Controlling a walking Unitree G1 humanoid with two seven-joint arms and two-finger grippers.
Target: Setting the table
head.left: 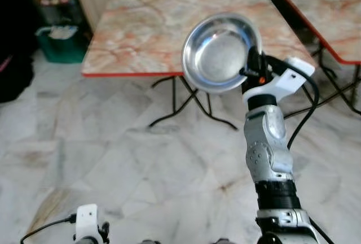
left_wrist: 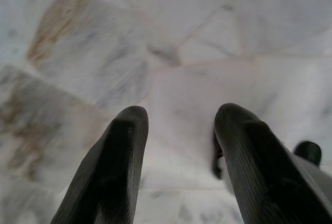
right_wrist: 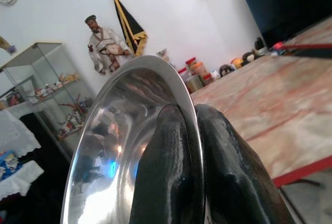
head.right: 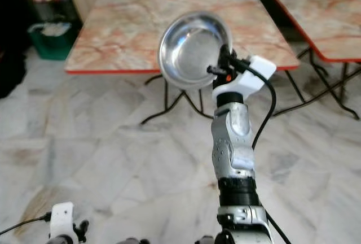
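Item under handling: one round steel plate [head.left: 221, 53], shallow and polished, held tipped up on edge in the air with its hollow face toward the head camera. It is off the desk [head.left: 169, 24], seen in front of that desk's near red-trimmed edge and above the marble floor [head.left: 141, 165]. Right gripper [right_wrist: 189, 125]: raised on the silver right arm [head.left: 268, 142], its two black fingers [right_wrist: 166, 167] pinching the plate's rim, one on the hollow inner face and the other on the back, the rim passing between them and the plate extending up and away from the fingertips. Left gripper [left_wrist: 179, 120]: low beside the robot, pointing down at the floor, its fingers [left_wrist: 116, 167] spread apart with nothing between them. Desk condition: marbled pink-and-cream top on black folding legs [head.left: 186, 103], beyond the held plate. A second desk [head.left: 327, 7] of the same pattern stands just beside it to the right. A green bin [head.left: 59, 43] sits on the floor off the first desk's left corner. Beyond the fingertips in the right wrist view: a glass display cabinet [right_wrist: 46, 94] and jars [right_wrist: 194, 76] at the far end of the desk.
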